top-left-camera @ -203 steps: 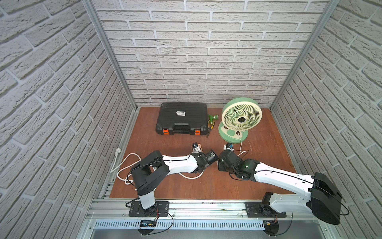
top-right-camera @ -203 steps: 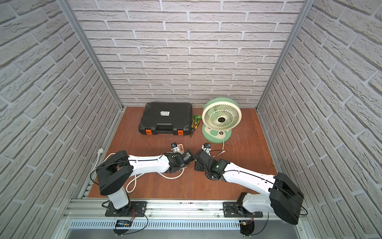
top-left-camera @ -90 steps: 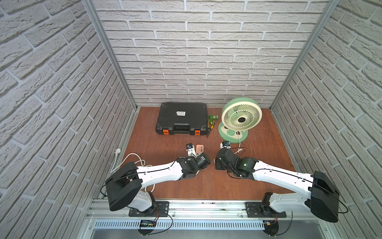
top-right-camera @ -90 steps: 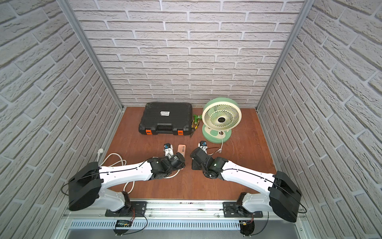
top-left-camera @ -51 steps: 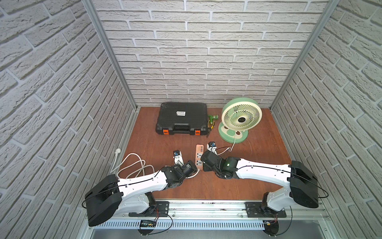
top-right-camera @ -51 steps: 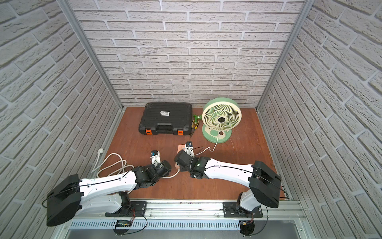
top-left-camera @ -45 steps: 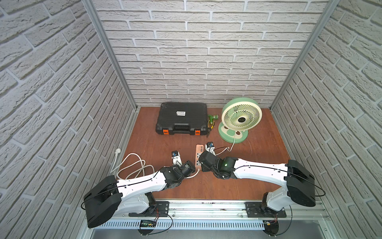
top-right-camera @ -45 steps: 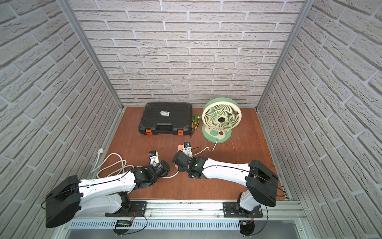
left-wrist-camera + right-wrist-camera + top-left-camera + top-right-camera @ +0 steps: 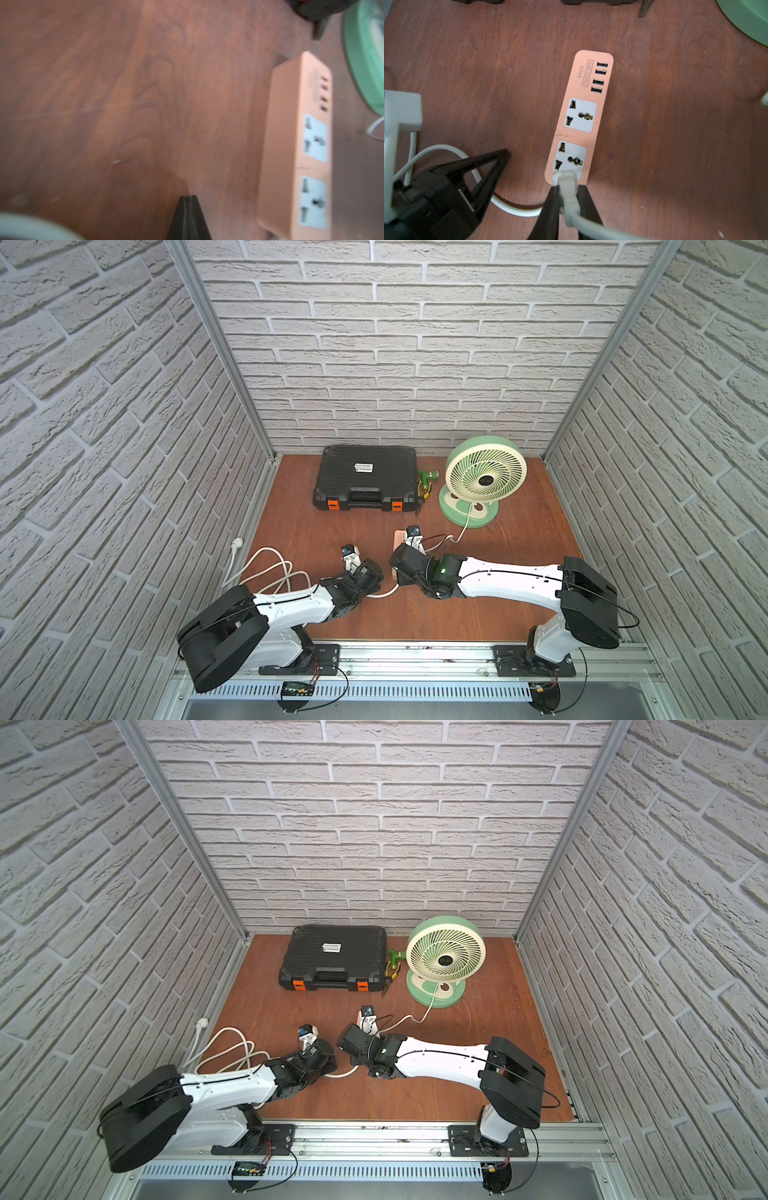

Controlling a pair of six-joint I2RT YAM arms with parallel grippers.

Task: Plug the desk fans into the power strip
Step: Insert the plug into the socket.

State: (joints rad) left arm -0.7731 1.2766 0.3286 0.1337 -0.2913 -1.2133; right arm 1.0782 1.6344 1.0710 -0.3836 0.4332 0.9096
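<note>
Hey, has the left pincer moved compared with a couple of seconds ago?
Yes. The left pincer has drawn sideways, away from the desk fan: from past the fan-side end of the black toolcase to in line with its handle.

The right arm (image 9: 511, 578) hides most of the power strip (image 9: 398, 536)

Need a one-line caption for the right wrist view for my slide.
Right gripper holds the fan's plug at the end of the power strip, both sockets empty.

Bright, even light from overhead, with soft shadows beside the salmon-orange rectangular power strip (image 9: 602, 83). Around it the left wrist view is badly blurred and the right wrist view is sharp.
</note>
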